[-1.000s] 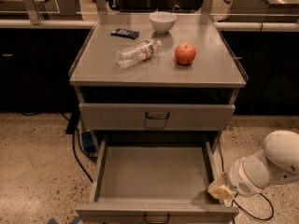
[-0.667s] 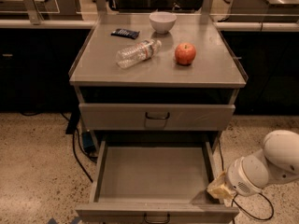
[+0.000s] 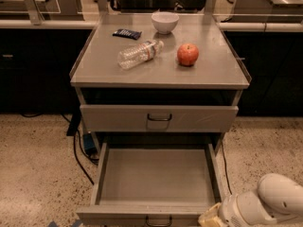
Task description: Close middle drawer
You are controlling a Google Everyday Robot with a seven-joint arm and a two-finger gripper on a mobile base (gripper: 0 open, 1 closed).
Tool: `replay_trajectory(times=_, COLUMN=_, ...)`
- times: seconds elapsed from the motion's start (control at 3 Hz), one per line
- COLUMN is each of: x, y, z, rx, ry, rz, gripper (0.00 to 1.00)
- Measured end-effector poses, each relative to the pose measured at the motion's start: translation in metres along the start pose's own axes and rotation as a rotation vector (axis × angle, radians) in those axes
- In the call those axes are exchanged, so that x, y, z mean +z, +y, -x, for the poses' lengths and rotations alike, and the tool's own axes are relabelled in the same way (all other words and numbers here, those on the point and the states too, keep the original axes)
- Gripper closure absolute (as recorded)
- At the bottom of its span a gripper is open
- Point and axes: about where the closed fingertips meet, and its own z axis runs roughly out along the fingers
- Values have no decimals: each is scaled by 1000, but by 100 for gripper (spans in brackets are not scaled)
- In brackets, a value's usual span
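Note:
The middle drawer (image 3: 156, 176) is pulled far out of the grey cabinet and is empty inside. Its low front panel lies at the bottom edge of the camera view, with the small dark handle (image 3: 158, 220) at its centre. Above it, the taller-fronted top drawer (image 3: 158, 118) is closed. My gripper (image 3: 211, 218), on the white arm (image 3: 272, 202), is at the bottom right, right beside the front right corner of the open drawer. The lowest drawer is out of view.
On the cabinet top (image 3: 94, 70) lie a plastic bottle (image 3: 139, 53), a red apple (image 3: 188, 54), a white bowl (image 3: 164, 21) and a dark packet (image 3: 127, 33). Black cables (image 3: 78, 150) run over the speckled floor to the left. Dark counters stand behind.
My arm and gripper have moved down and a little left, nearer the drawer's front right corner. The drawer has stayed open at about the same place.

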Motion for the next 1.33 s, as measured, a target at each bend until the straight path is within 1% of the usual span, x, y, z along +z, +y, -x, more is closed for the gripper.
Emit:
replay_trajectory(times=0.33, x=69, y=11, z=-32, rx=47, ry=-12, rz=56, gripper=100)
replay_trajectory(times=0.67, x=75, y=10, z=-33, rx=45, ry=-11, rz=58, gripper=100)
replay_trajectory(times=1.0, x=94, y=0, z=-16, rx=9, ry=-49, rz=36, gripper=100)
replay_trajectory(times=1.33, x=99, y=-24, z=16, rx=-34, ry=-143, rz=-38, gripper=100)
